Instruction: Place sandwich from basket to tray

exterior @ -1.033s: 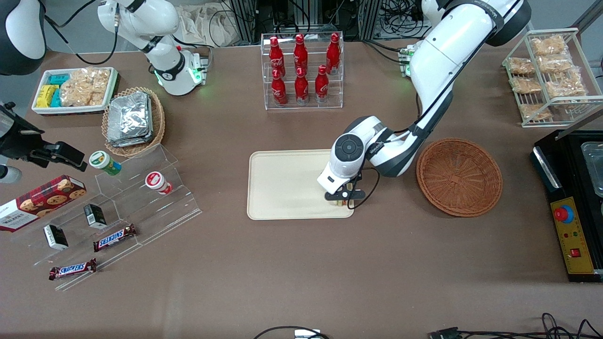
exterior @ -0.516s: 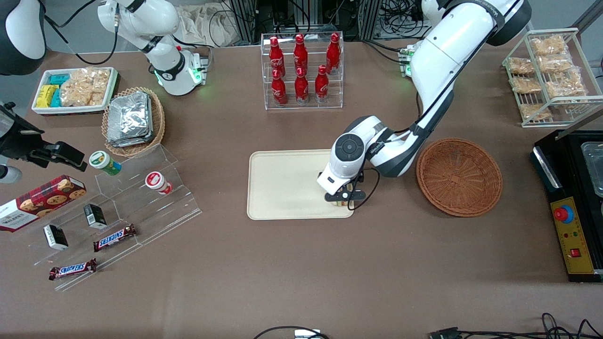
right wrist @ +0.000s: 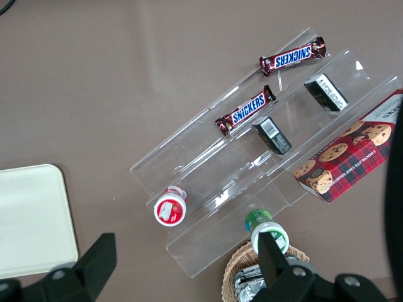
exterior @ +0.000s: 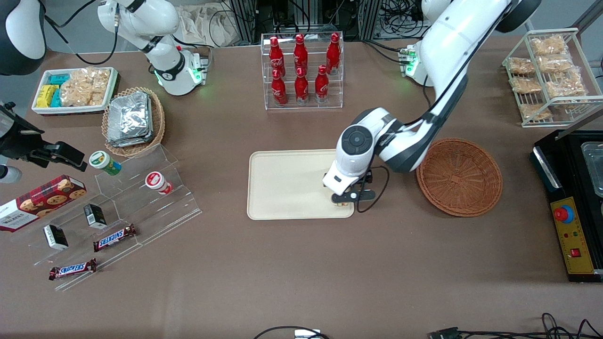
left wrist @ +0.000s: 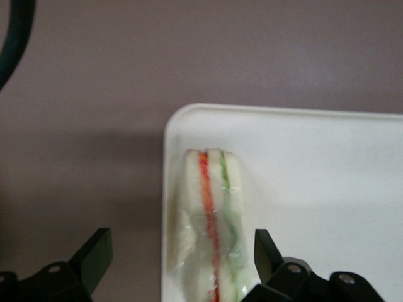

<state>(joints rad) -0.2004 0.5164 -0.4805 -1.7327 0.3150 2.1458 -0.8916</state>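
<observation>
The sandwich (left wrist: 211, 214), a wrapped wedge of pale bread with red and green layers, lies on the cream tray (left wrist: 315, 189) at the corner nearest the front camera and the basket. My left gripper (left wrist: 181, 245) hangs just above it, open, its black fingers (left wrist: 97, 251) standing apart on either side without touching the wrap. In the front view the gripper (exterior: 347, 200) covers most of the sandwich (exterior: 342, 204) at that corner of the tray (exterior: 282, 183). The reddish-brown basket (exterior: 459, 176) sits beside the tray toward the working arm's end, with nothing in it.
A clear rack of red bottles (exterior: 301, 70) stands farther from the camera than the tray. A tan basket of foil packets (exterior: 133, 120), a white snack tray (exterior: 73, 89) and an acrylic step shelf (exterior: 118, 202) lie toward the parked arm's end. A wire rack (exterior: 551, 75) and black control box (exterior: 572, 197) flank the basket.
The left arm's wrist has risen and shifted slightly toward the basket. The sandwich stays on the tray's corner.
</observation>
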